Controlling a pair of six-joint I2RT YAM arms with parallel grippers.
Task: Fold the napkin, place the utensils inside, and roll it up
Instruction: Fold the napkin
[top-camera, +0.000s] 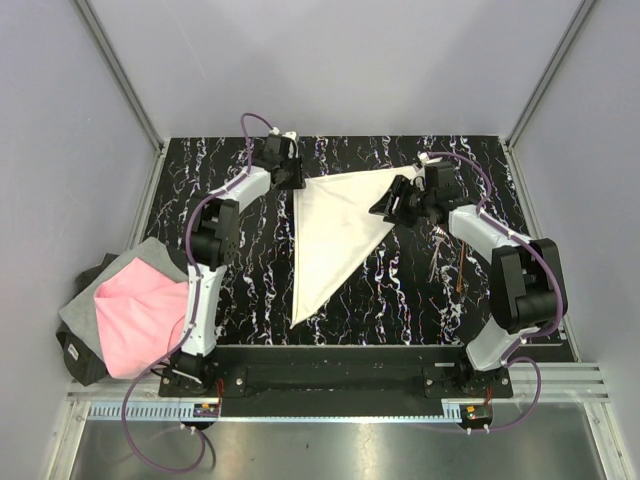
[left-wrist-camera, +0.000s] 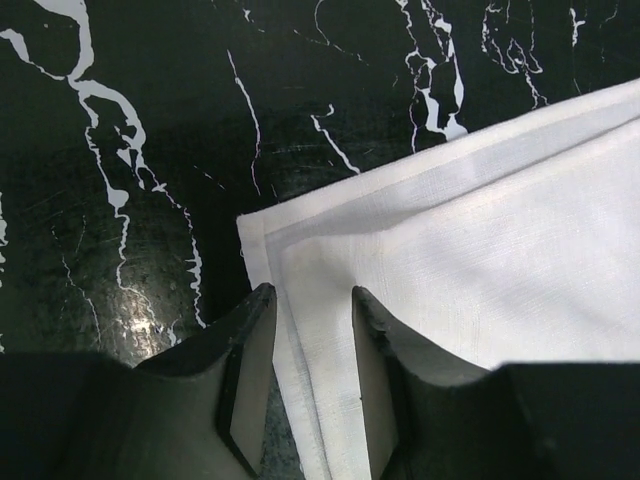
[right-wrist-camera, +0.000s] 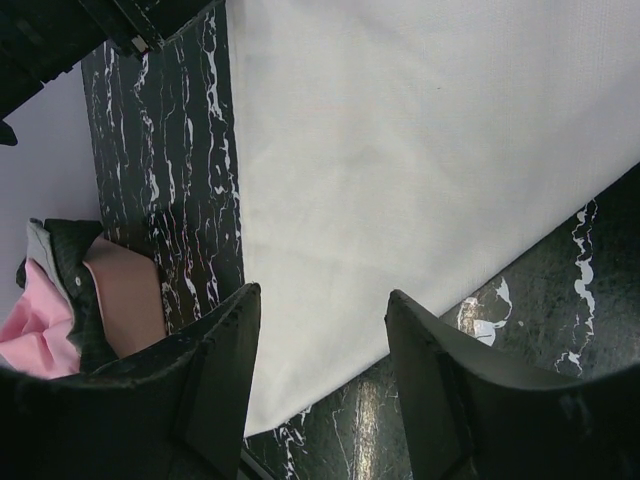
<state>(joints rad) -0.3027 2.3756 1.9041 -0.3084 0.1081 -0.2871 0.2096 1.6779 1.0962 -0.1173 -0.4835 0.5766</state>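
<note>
The cream napkin (top-camera: 330, 230) lies folded into a triangle on the black marble table (top-camera: 250, 290), its long point toward the near edge. My left gripper (top-camera: 292, 180) sits at the far left corner. In the left wrist view it (left-wrist-camera: 312, 292) straddles the napkin's (left-wrist-camera: 480, 260) hemmed edge with a narrow gap, and the cloth lies flat between the fingers. My right gripper (top-camera: 392, 205) hovers open over the napkin's (right-wrist-camera: 400, 150) right edge (right-wrist-camera: 322, 295), holding nothing. The silver fork (top-camera: 436, 262) and the copper-brown utensil (top-camera: 461, 272) lie on the table right of the napkin.
A pink and grey cloth (top-camera: 130, 315) is bunched off the table's left edge, also seen in the right wrist view (right-wrist-camera: 40, 330). Grey walls close in the back and both sides. The arms' base rail (top-camera: 340, 375) runs along the near edge.
</note>
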